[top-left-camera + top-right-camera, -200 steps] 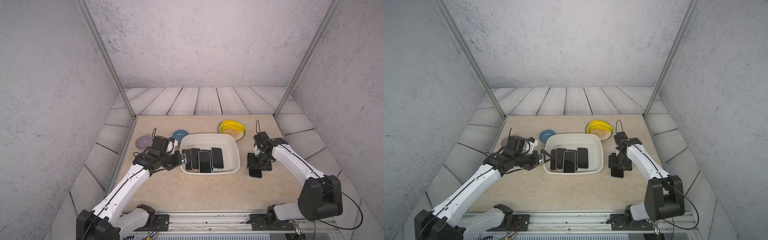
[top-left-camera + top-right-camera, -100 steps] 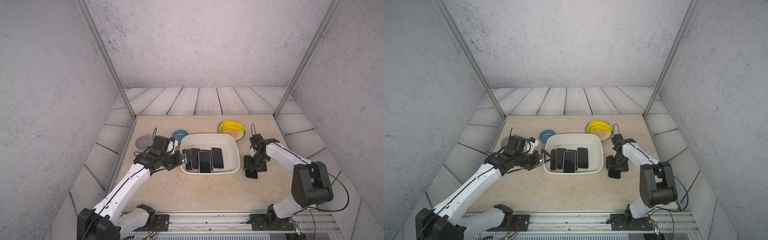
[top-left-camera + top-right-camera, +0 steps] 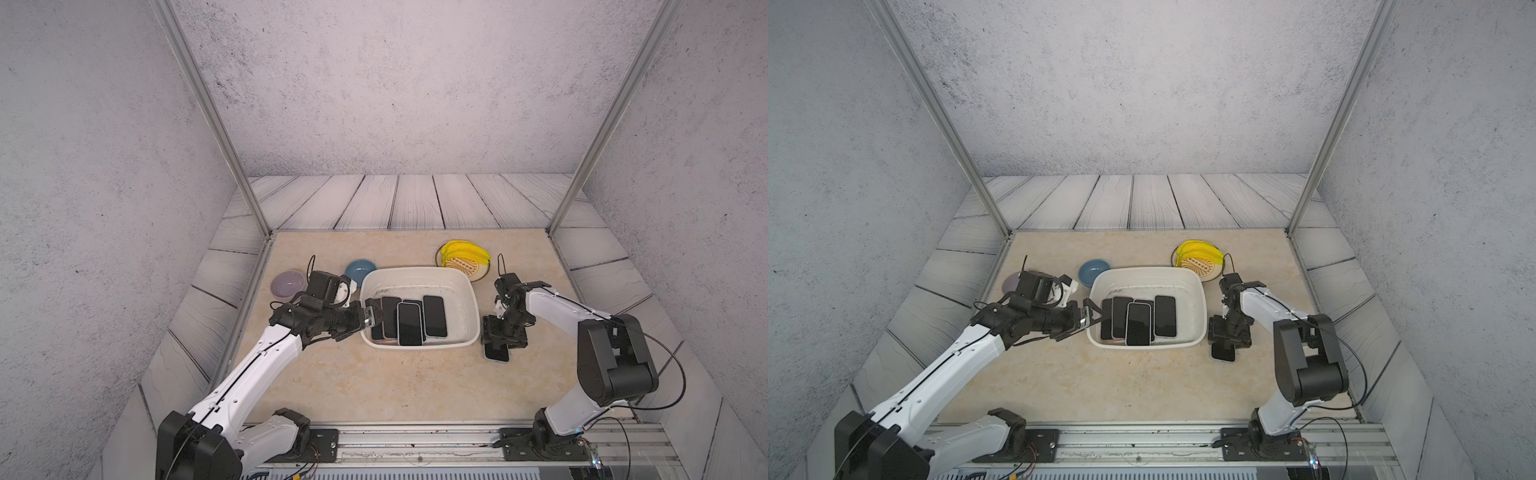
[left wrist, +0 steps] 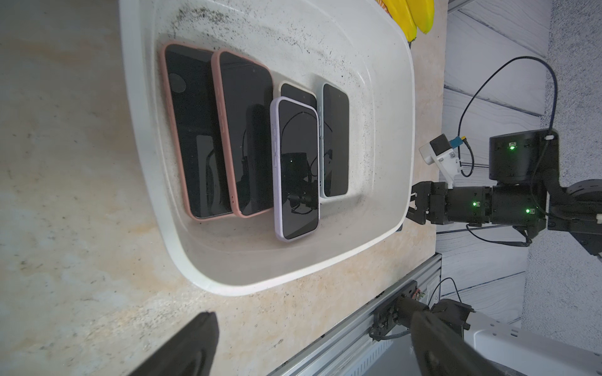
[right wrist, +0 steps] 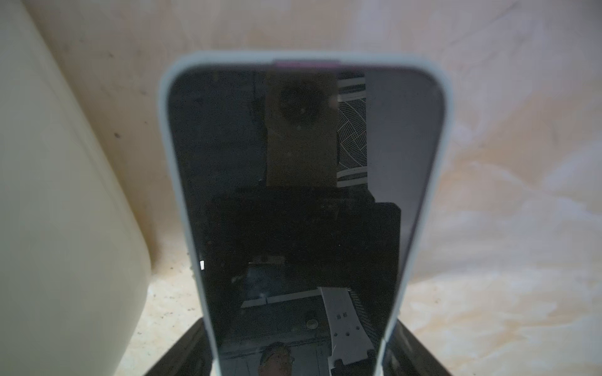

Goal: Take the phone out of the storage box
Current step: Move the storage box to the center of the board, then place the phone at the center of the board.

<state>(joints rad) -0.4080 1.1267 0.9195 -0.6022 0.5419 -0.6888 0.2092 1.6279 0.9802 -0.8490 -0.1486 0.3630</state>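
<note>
Lilac bowl (image 3: 286,282), well left of the storage box (image 3: 415,270), right side up, nothing in it. Blue bowl (image 3: 360,269) just off the box's back left corner, likewise bare.

Left gripper (image 3: 371,316) at the box's left rim, jaws spread wide, nothing between them.

Storage box: shallow white tub with rounded corners and dark specks across floor and walls. Five phones inside, all screen up and dark, long sides parallel. From the box's left wall:
- first pink-cased phone (image 4: 195,130)
- second pink-cased phone (image 4: 244,130), overlapping the first
- lilac-cased phone (image 4: 296,169), on top of the pile, toward the near wall
- cream-cased phone (image 4: 298,92), mostly hidden under the lilac one
- pale blue-cased phone (image 4: 335,140), nearest the box's right wall

Right gripper (image 3: 497,344) just right of the box, outside it, clamped on the held phone (image 3: 496,353).

Held phone: pale bluish-white case, black glossy screen facing up, free end pointing toward the box's near side. In the right wrist view its case sits between the fingers (image 5: 413,355), with the box's outer wall (image 5: 49,195) close beside. Cannot tell whether it touches the tabletop.

Plate (image 3: 482,272) behind the box's back right corner, holding yellow bananas (image 3: 463,250).
</note>
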